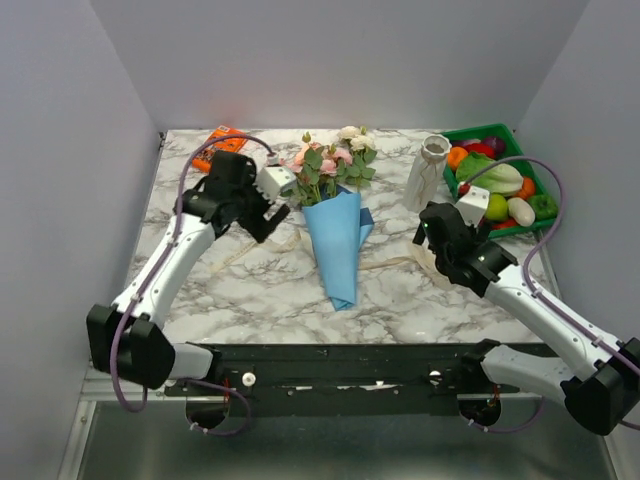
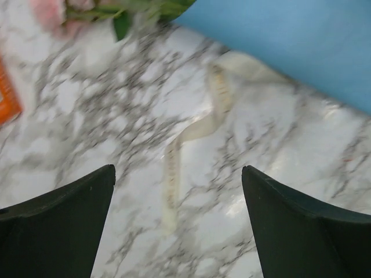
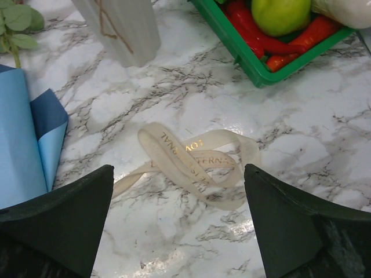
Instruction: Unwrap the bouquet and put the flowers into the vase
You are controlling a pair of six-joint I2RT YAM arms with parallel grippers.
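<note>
The bouquet (image 1: 338,240) lies mid-table, its blue paper cone (image 2: 301,40) pointing toward me and the flowers (image 1: 333,160) fanning out at the far end. The cream ribbon (image 3: 197,159) lies loose on the marble, one tail (image 2: 194,130) left of the cone and a loop to its right. The whitish vase (image 1: 428,172) stands upright right of the flowers; its base (image 3: 122,26) shows in the right wrist view. My left gripper (image 2: 178,168) hangs open over the left ribbon tail, holding nothing. Open and holding nothing, my right gripper (image 3: 178,168) hovers just short of the ribbon loop.
A green tray (image 1: 500,131) of toy vegetables sits at the back right, close beside the vase; its rim (image 3: 232,43) is near my right gripper. An orange packet (image 1: 222,137) lies at the back left. Grey walls close in the table on three sides.
</note>
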